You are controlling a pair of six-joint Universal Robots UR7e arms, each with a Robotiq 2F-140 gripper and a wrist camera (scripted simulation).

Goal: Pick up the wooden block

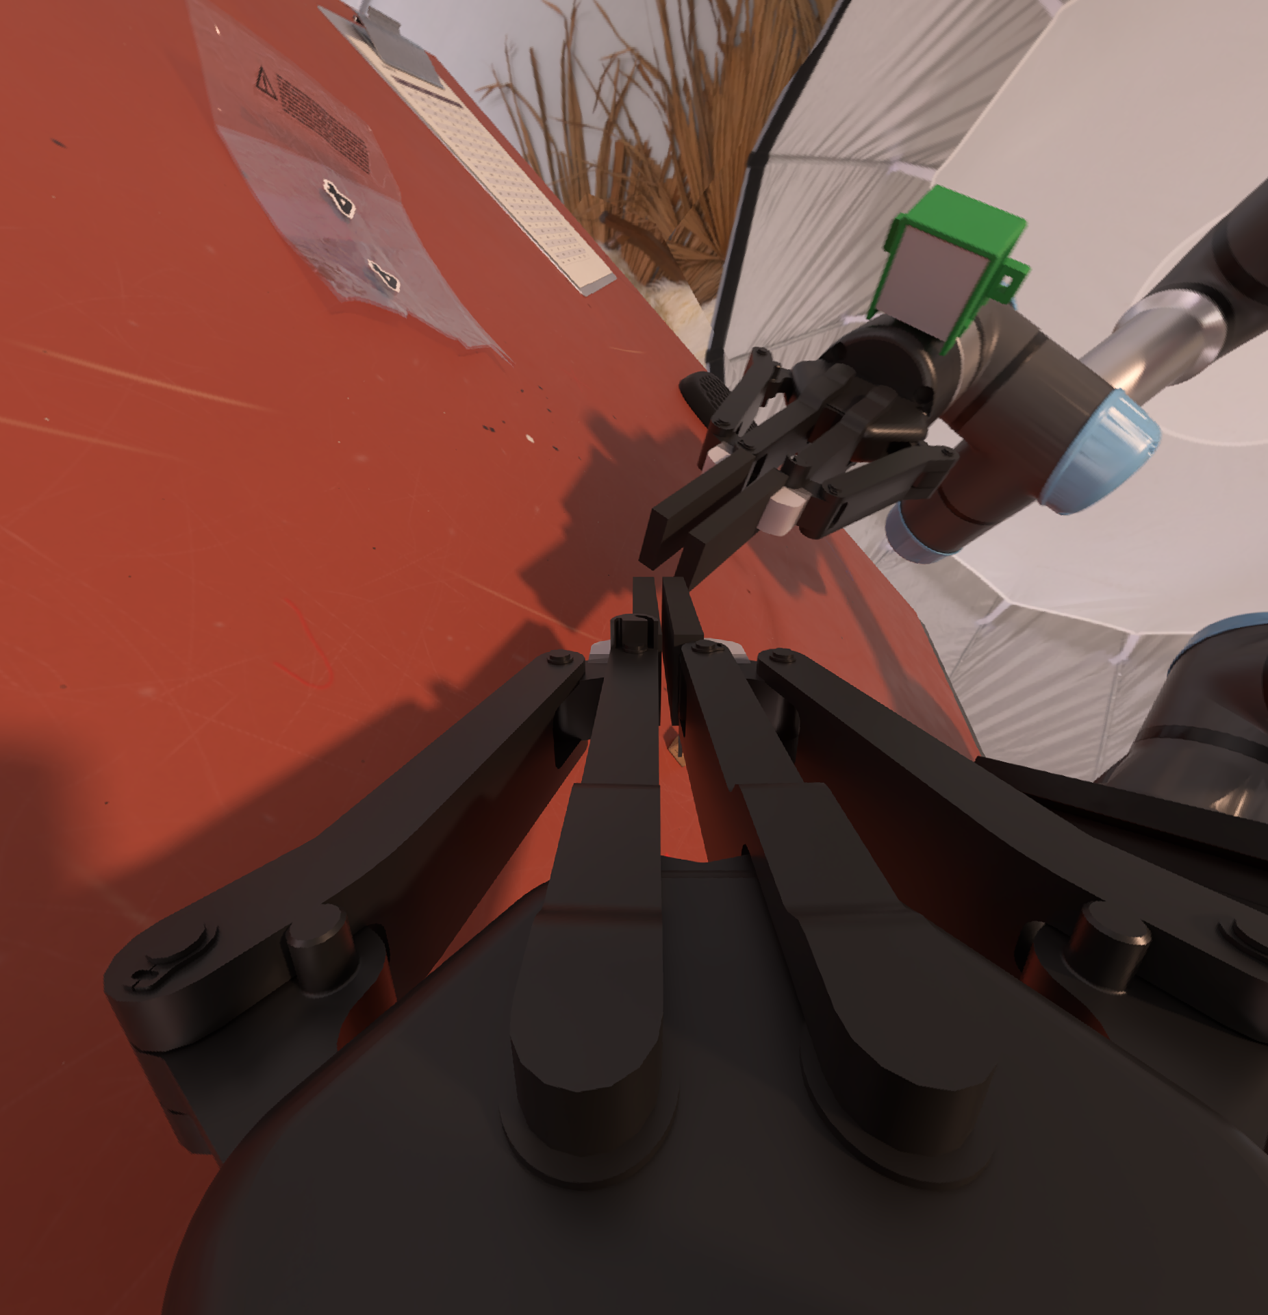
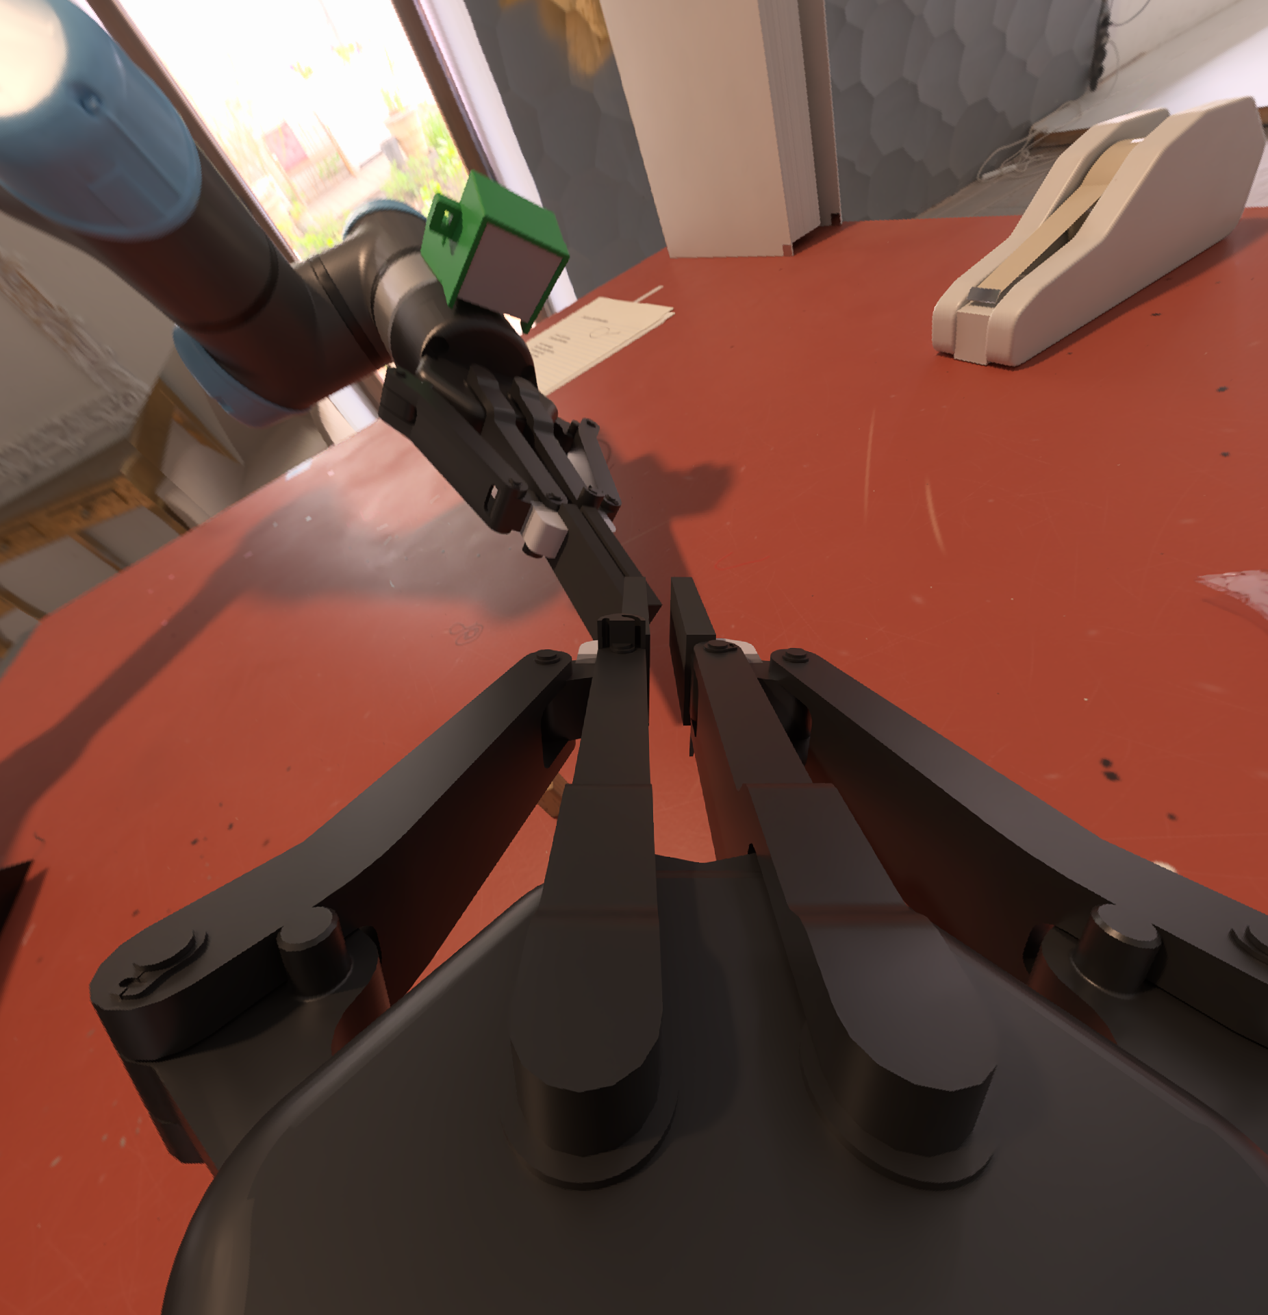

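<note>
A small tan sliver of the wooden block (image 1: pixel 675 748) shows on the red table (image 1: pixel 190 498) through the gap under my left fingers; the rest is hidden. It also peeks out beside my right gripper's left finger in the right wrist view (image 2: pixel 554 795). My left gripper (image 1: pixel 659 605) is shut and empty above the table. My right gripper (image 2: pixel 659 605) is shut with a thin gap and holds nothing. The two grippers meet tip to tip: the right one (image 1: pixel 670 551) shows just beyond my left fingertips, and the left one (image 2: pixel 617 569) just beyond my right.
A clear plastic bag (image 1: pixel 318 213) and a pale perforated strip (image 1: pixel 489 164) lie at the far side. A cream tape dispenser (image 2: pixel 1093 235), a paper sheet (image 2: pixel 603 331) and a white upright box (image 2: pixel 716 128) stand farther off. The table edge (image 1: pixel 866 569) runs close on the right.
</note>
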